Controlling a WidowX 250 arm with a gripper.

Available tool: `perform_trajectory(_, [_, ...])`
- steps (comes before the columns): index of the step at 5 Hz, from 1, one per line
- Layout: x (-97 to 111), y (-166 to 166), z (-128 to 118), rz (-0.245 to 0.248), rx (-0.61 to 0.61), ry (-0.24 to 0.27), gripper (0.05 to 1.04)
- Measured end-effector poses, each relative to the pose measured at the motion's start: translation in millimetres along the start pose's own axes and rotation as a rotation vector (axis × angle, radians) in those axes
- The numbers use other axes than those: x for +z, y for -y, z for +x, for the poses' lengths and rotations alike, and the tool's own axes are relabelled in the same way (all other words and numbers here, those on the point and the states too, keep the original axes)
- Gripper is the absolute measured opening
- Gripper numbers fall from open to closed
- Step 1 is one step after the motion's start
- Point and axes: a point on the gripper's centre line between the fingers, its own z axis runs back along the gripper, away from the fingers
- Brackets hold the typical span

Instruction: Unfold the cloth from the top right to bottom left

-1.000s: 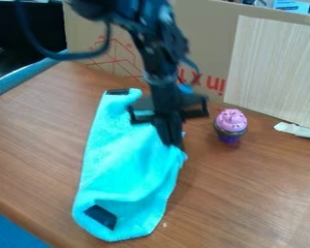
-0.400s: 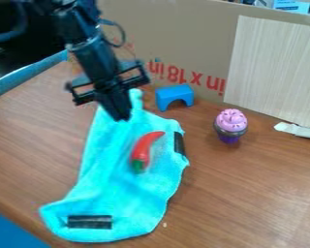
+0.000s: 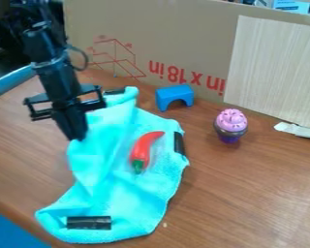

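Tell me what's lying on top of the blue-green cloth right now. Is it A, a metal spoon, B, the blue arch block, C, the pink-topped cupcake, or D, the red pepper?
D, since the red pepper lies on the cloth, while the cupcake and the arch block stand beyond its edge.

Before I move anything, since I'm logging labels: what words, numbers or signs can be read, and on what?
"in x 18 in": red, upside down, on the cardboard.
No readable words: red line drawing, also on the cardboard.
Too small to read: print on the blue-and-white item behind it.
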Motion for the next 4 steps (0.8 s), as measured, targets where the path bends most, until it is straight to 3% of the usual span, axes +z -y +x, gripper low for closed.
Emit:
perform_trajectory(1, [8.6, -23.7, 2.1, 0.094, 0.027, -0.012, 0.058])
perform_trajectory(2, [19.4, -49.5, 10.8, 0.158, 0.090, 0.022, 0.058])
perform_trajectory(3, [24.3, -67.3, 20.0, 0.187, 0.169, 0.041, 0.058])
perform_trajectory(4, [23.5, -80.4, 23.4, 0.194, 0.246, 0.024, 0.058])
